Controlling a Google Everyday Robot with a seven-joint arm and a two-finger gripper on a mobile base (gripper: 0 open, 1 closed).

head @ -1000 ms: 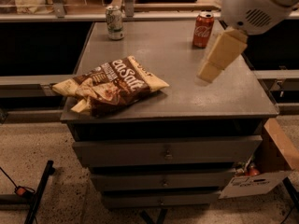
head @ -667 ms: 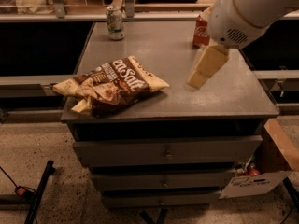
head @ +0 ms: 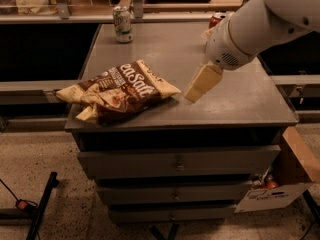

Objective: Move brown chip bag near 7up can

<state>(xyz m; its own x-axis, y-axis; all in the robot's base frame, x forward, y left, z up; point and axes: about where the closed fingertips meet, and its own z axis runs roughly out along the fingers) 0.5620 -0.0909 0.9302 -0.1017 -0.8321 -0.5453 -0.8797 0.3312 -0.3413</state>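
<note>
The brown chip bag [head: 122, 91] lies crumpled at the front left of the counter [head: 235, 101], well apart from the 7up can [head: 122, 24], which stands upright at the far left edge. The approach has begun. The end effector [head: 192, 95] hovers just right of the bag, carrying nothing; it is fully open. The drawers [head: 177, 161] below are shut, their contents hidden.

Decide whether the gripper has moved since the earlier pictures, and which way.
Yes. The gripper has shifted left and forward, away from the red can and toward the brown chip bag, which has stayed put.
</note>
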